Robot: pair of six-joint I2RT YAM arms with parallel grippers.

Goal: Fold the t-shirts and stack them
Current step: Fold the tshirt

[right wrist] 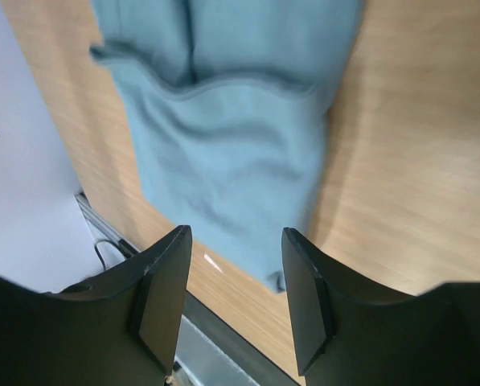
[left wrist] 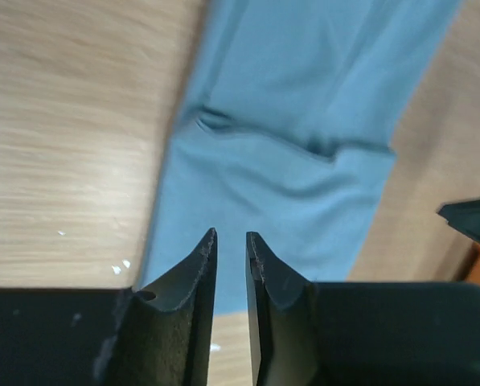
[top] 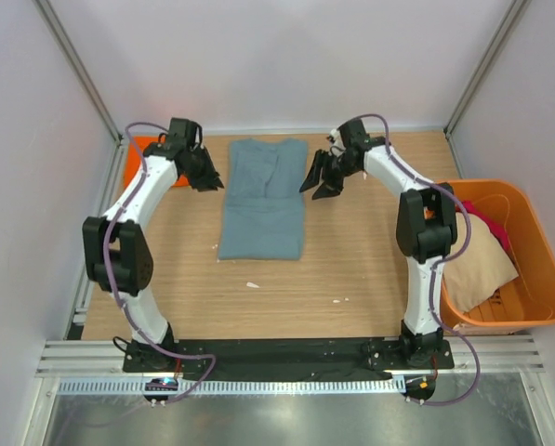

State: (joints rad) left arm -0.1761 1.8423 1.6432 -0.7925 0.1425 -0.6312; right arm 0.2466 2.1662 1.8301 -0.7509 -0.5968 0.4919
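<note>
Grey-blue t-shirt [top: 262, 198] folded, between both arms.
</note>
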